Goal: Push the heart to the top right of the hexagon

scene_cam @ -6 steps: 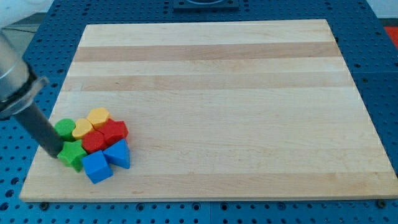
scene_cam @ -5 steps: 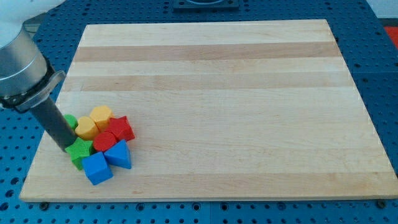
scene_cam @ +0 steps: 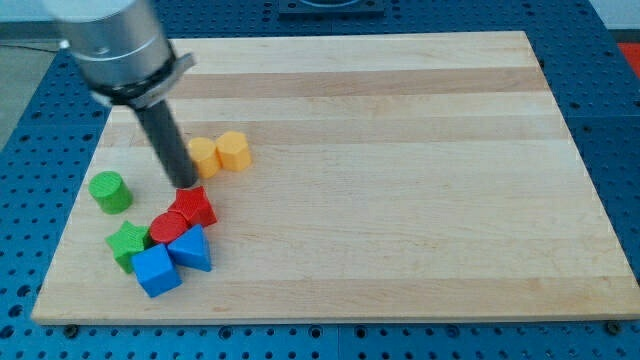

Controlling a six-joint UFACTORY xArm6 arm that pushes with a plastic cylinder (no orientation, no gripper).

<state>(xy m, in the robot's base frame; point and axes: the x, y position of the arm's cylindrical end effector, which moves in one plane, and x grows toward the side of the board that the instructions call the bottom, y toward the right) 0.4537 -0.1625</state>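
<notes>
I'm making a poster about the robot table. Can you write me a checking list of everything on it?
Surface: wooden board, pale with darker stripes.
Job's things: yellow heart and yellow hexagon side by side, touching, heart on the view's left.
Clutter: green cylinder alone; red star, red cylinder, green star, blue cube and blue triangular block bunched together.
Grippers: none; my tip sits just below-left of the heart, above the red star.
Cables: a thin dark one at the far top left, beyond the table.
Surroundings: blue perforated table.
</notes>
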